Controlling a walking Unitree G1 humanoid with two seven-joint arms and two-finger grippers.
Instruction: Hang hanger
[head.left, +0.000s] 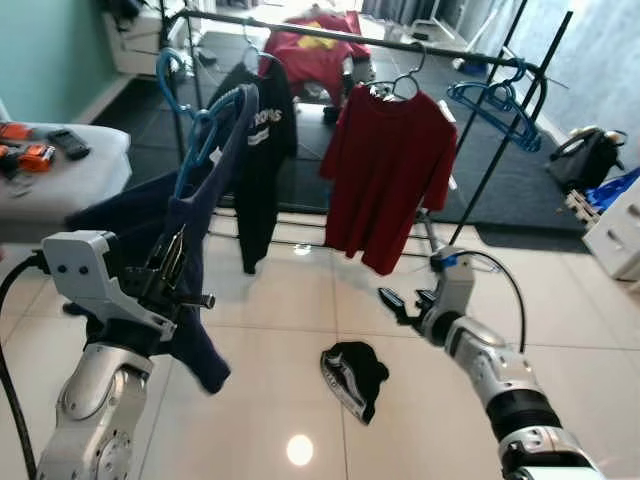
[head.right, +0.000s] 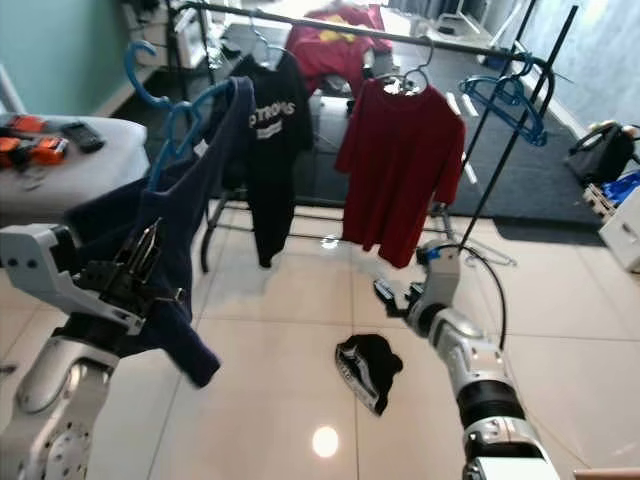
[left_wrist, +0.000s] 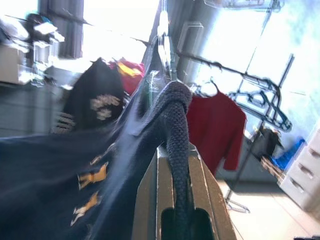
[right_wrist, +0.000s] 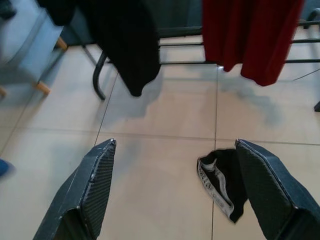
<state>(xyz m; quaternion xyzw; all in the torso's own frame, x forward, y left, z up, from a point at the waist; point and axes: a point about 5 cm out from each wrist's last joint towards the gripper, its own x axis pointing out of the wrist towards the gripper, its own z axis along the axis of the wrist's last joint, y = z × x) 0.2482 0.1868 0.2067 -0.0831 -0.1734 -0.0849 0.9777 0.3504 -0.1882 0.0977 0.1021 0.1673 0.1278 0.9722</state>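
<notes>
Silver and bent at the elbow, the robot's left arm rises in the foreground with its left gripper (head.left: 172, 262) pointing up towards the clothes rack (head.left: 330, 36). Its two black fingers are closed together on the collar of a navy shirt (head.left: 190, 215), which the left wrist view shows pinched between them. That shirt is draped on a blue hanger (head.left: 205, 125), whose hook (head.left: 165, 72) curls up just short of the rack's near end, below the rail and not on it. The navy cloth trails down from the gripper, its hem hanging in front of the rack.

On the rack's rail hang a black shirt (head.left: 262, 140) with white lettering and, beside it, a red shirt (head.left: 388, 165), each on its own hanger. Further along the rail, at the far end from the navy shirt, several empty blue hangers (head.left: 498, 105) are bunched together.

Reaching forward and low, the right arm is stretched towards the rack's foot, below the red shirt. The right gripper (head.left: 402, 302) has its fingers (right_wrist: 92, 185) spread wide apart and holds nothing. On the tiled floor (head.left: 270, 400) in front of the rack, just beside that gripper, lies a crumpled black garment (head.left: 355, 375) with a pale band.
</notes>
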